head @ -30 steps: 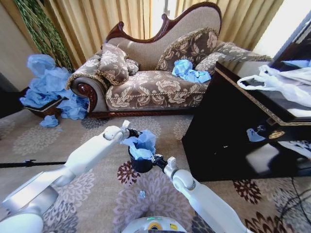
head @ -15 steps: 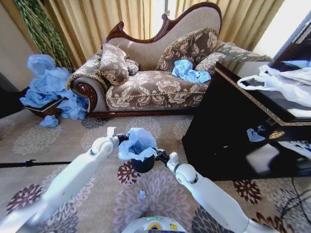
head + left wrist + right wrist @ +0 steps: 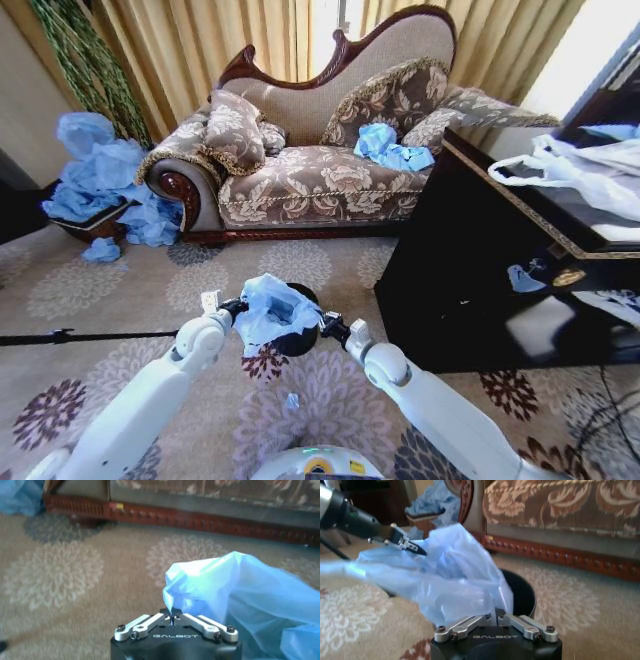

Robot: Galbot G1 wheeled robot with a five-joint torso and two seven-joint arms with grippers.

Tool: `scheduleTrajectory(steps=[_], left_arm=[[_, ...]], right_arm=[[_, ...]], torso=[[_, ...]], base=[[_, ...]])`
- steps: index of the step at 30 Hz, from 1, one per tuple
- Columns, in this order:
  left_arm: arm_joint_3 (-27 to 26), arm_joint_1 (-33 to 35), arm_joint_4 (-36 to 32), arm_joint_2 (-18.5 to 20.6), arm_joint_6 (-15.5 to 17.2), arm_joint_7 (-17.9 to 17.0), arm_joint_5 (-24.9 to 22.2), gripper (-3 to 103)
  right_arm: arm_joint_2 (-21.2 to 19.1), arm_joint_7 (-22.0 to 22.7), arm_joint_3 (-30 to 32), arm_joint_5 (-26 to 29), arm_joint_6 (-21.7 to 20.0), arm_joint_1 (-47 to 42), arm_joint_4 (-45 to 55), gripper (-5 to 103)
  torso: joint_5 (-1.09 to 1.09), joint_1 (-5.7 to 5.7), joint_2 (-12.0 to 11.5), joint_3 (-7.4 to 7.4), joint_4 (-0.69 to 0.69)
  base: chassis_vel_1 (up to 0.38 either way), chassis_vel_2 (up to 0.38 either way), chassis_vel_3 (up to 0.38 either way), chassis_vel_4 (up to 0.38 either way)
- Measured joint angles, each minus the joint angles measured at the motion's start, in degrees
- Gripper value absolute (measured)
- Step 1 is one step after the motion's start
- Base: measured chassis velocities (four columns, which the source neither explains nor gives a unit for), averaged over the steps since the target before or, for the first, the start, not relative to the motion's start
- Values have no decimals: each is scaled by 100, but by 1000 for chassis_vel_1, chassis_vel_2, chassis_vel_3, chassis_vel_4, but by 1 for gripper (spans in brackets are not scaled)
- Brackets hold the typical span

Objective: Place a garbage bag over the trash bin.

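you have the garbage bag [image 3: 270,310] stretched between both grippers, low over the patterned carpet [image 3: 120,290] in front of the sofa [image 3: 320,150]. your left gripper [image 3: 238,306] is clenched on the bag's left edge; in the left wrist view its jaws are pressed together with a pinch of blue film between them. your right gripper [image 3: 324,324] is clenched on the opposite edge, and the right wrist view shows the plastic gathered right at its closed jaws. the bag billows up as a wrinkled blue mound lying over the top of the trash bin [image 3: 298,343], so you see just a dark arc of the bin's rim and side under and behind the film (whether the bag's mouth actually goes around the rim you cannot tell). the bin stands on the carpet between your two wrists, near the dark cabinet [image 3: 470,270] on your right.
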Motion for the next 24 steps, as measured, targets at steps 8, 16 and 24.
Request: scheduleTrajectory(steps=[8,16,24], left_arm=[[157,74,640,-495,-557,419,498,0],[187,43,1400,-773,-1141,942,1044,0],[289,-191,2249,-1127,-1888,1473,1562,0]], right_arm=[[94,-21,83,-437,258,-264,-412,0],[350,-68,142,-738,653,-202,-993,0],[673,-96,226,-941,1219,-82,-1641,0]], torso=[[1,0,0,0,-1],[0,0,0,0,1],[1,0,0,0,-1]], base=[[0,0,0,0],[0,0,0,0],[0,0,0,0]])
